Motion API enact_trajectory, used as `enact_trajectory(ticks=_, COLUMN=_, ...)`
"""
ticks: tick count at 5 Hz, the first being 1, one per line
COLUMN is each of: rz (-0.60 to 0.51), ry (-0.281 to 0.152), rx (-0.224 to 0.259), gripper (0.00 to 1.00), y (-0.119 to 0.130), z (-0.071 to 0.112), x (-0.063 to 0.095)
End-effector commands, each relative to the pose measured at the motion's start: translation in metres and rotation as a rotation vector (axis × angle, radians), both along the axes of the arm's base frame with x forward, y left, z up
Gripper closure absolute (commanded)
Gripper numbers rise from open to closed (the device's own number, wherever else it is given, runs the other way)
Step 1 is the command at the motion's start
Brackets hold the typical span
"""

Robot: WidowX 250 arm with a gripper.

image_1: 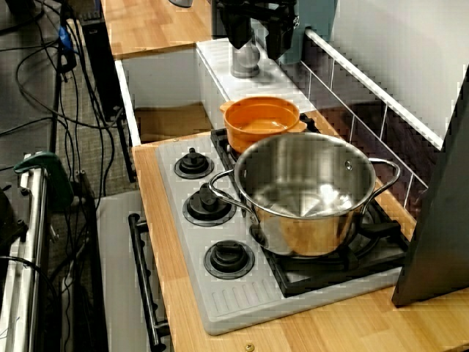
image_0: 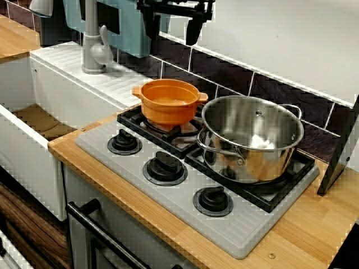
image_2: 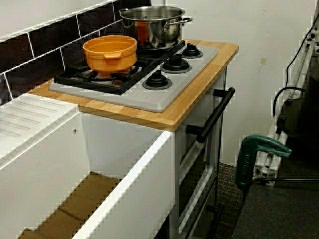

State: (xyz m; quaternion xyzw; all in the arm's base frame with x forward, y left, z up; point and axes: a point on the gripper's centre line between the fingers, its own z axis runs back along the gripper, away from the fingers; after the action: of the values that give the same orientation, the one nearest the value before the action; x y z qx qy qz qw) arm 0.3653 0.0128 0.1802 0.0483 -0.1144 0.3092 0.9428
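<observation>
In the front view my gripper (image_0: pixel 173 32) hangs high at the back wall, above and behind the orange pot (image_0: pixel 168 101). Its two black fingers (image_0: pixel 193 31) stand apart with nothing between them, so it is open. The view from the stove's right end shows the gripper (image_1: pixel 258 38) over the faucet area, beyond the orange pot (image_1: pixel 260 121). The lidless orange pot sits on the back left burner. A large steel pot (image_0: pixel 252 137) stands to its right on the grate. The view from the sink side shows the orange pot (image_2: pixel 109 52) and steel pot (image_2: pixel 152 25), but no gripper.
A grey faucet (image_0: pixel 92 50) stands on the white drainboard beside a deep sink (image_2: pixel 89 199). Three black knobs (image_0: pixel 164 166) line the stove's front. A black panel (image_1: pixel 440 213) leans at the right end. An oven handle (image_2: pixel 214 114) sticks out below. Dark tiles back the counter.
</observation>
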Motion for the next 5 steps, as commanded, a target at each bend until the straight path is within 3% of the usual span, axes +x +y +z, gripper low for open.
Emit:
enact_trajectory(ticks=1, rz=-0.092, ry=-0.204, rx=0.158, gripper=0.00, y=-0.0129, z=0.0361, x=-0.0075)
enact_trajectory(ticks=2, rz=-0.098, ry=-0.229, rx=0.186, gripper=0.00, y=-0.0129, z=0.0364, x=-0.0068)
enact_trajectory(ticks=3, rz=-0.109, ry=-0.324, rx=0.220, gripper=0.00, y=-0.0124, z=0.0375, x=-0.0070)
enact_trajectory(ticks=5, rz=-0.115, ry=-0.409, rx=0.260, gripper=0.00, y=-0.0134, z=0.0382, x=-0.0091)
